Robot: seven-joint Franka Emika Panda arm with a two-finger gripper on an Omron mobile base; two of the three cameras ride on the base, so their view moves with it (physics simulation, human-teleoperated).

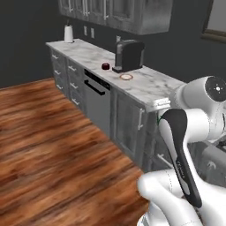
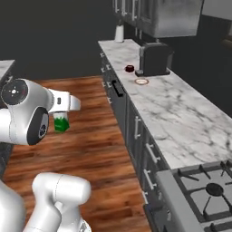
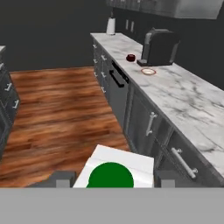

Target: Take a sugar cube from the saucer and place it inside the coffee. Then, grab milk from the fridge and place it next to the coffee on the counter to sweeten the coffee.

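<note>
Now, step in hand: by my judgement the sugar part is over and the carry of the milk to the worktop is under way.
Jaws: the jaws pinch the milk from both sides; in the hand view the two dark tips stand at either flank of the white carton, its green cap facing the camera.
Milk, second look: in the right base view the green band of the carton hangs under the white hand, out over the wooden floor, well apart from the worktop.
Landmark: the coffee, a small dark red cup, stands on the worktop just beside the black coffee machine, on its near-left side as the hand sees it.
Saucer: the saucer lies near the coffee, on the side closer to the hand, in front of the machine.
Sugar cube: too small to tell whether it is in the cup.
Bearing: the coffee lies ahead of the jaws and off to the right, far along the worktop.
Carton axis: upright, across the hand's line of sight, cap toward the camera.
Free ground: bare marble lies around the coffee on the side away from the machine.
</note>
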